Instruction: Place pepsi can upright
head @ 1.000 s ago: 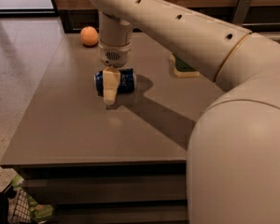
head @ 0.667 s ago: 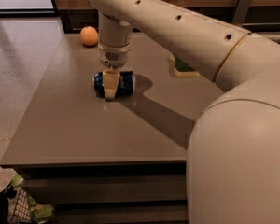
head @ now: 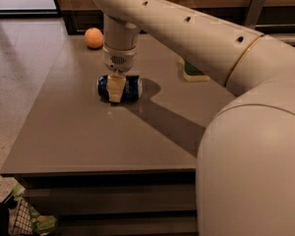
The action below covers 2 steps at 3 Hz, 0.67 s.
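Observation:
The pepsi can [head: 130, 87] is dark blue and lies on its side on the grey table [head: 88, 132], its long axis running left to right. My gripper [head: 116, 91] points straight down over the middle of the can. One cream finger [head: 116, 88] shows in front of the can and reaches down to the table top. The other finger is hidden behind the can. The can's left end [head: 102, 86] and right part show on either side of the finger.
An orange [head: 94, 38] sits at the table's back left. A green and cream object [head: 191, 72] lies at the back right, partly behind my arm. My arm fills the right side of the view. A basket [head: 19, 220] stands on the floor at the lower left.
My gripper has come down slightly over the can. The can has stayed lying on its side in the same place.

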### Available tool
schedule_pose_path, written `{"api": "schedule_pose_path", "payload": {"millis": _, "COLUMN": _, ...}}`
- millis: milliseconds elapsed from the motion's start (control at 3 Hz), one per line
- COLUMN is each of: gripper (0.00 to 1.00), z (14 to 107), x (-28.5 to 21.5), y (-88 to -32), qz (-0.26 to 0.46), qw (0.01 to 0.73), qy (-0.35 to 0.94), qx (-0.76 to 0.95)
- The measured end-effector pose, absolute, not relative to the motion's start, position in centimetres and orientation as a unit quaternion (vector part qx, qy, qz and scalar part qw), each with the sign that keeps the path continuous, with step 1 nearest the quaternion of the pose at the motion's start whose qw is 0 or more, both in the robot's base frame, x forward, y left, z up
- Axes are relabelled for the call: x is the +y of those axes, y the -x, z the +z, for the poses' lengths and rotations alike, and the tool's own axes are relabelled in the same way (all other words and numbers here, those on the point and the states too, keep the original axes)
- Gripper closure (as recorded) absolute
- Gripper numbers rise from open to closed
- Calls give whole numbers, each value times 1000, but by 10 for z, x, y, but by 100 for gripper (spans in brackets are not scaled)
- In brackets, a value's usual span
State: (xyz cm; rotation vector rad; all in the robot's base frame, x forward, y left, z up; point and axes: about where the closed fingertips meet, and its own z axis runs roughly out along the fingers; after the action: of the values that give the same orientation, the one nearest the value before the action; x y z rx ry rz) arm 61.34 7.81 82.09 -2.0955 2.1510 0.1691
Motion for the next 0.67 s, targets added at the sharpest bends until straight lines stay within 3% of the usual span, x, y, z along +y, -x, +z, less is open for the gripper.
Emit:
{"api": "schedule_pose_path", "payload": {"millis": 333, "gripper": 100, "z": 820, "x": 79, "y": -614, "qz": 57, "qw": 68, "qy": 695, "qx": 713}}
{"api": "schedule_pose_path", "payload": {"millis": 667, "gripper": 100, "z": 820, "x": 79, "y": -614, "qz": 57, "qw": 68, "qy": 695, "qx": 713}}
